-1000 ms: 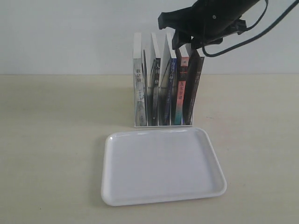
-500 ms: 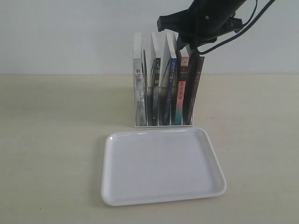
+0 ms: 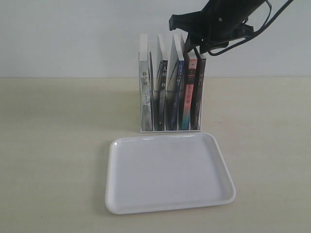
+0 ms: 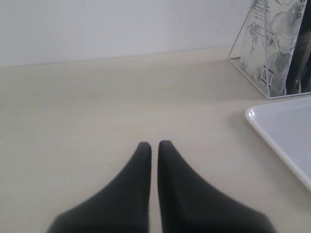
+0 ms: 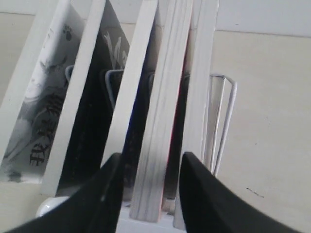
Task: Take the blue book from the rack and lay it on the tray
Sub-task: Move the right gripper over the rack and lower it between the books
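The white wire rack (image 3: 170,130) stands behind the white tray (image 3: 170,179) and holds several upright books. The blue book (image 3: 176,92) shows its narrow dark blue spine in a middle slot, left of the pink-red and teal spine (image 3: 188,97). My right gripper (image 3: 190,46) is partly closed among the book tops. In the right wrist view my right gripper (image 5: 151,158) straddles a page block with a red cover edge (image 5: 163,126). The blue book's cover (image 5: 132,150) lies just inside one finger. My left gripper (image 4: 154,144) is shut on nothing, low over the table.
A black-spined book (image 3: 198,92) fills the rightmost slot, with rack wire (image 5: 223,116) beyond it. A grey-white book (image 3: 145,92) stands at the left end. The tray's corner (image 4: 286,136) and the rack's side (image 4: 243,68) show in the left wrist view. A wall rises behind.
The right arm has shifted slightly down and to the right over the books. The black-spined book, which leaned to the right, now stands straight against its neighbour.
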`<state>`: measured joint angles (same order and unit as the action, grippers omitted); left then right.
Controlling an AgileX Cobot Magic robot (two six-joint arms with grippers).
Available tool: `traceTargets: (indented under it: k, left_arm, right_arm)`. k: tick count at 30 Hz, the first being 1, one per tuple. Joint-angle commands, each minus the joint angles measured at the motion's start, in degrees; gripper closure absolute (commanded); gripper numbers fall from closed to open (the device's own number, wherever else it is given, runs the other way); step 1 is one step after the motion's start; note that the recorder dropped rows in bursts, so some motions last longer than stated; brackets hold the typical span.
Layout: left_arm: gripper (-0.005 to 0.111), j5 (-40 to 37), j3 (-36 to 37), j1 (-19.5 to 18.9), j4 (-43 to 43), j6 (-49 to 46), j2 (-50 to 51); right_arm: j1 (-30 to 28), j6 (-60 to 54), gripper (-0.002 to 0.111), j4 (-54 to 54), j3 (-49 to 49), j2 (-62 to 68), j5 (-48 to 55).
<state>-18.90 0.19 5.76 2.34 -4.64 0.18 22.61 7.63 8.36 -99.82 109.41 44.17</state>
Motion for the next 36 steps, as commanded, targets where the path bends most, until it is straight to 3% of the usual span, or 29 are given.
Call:
traceTargets:
  k: [1,36]
  left_arm:
    - [0.102,0.88,-0.19,0.02,-0.05,0.39,-0.18]
    - [0.102,0.88,-0.19,0.02,-0.05,0.39,-0.18]
  right_arm:
    - [-0.12,-1.1,0.071,0.44,-0.29,-0.14,-0.6]
    - [-0.27,-2.15,0.071,-0.11,-3.09,2.63,1.12]
